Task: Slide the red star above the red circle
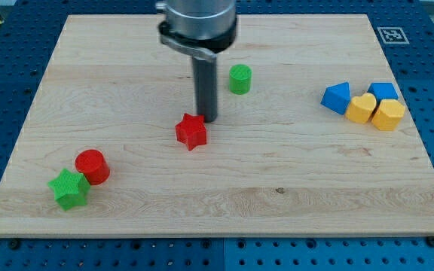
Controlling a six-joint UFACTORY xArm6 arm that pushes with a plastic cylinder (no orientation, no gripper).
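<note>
The red star (191, 132) lies near the middle of the wooden board. The red circle (93, 166) lies at the lower left, touching the green star (69, 189) just below and to its left. My tip (207, 119) sits just to the upper right of the red star, touching or nearly touching it. The rod rises straight up from there to the arm's grey end at the view's top.
A green cylinder (239, 79) stands to the upper right of my tip. At the right, a blue block (337, 98), a yellow heart (362, 108), a yellow block (388, 114) and another blue block (383, 92) are clustered. The board (277, 203) rests on a blue pegboard table.
</note>
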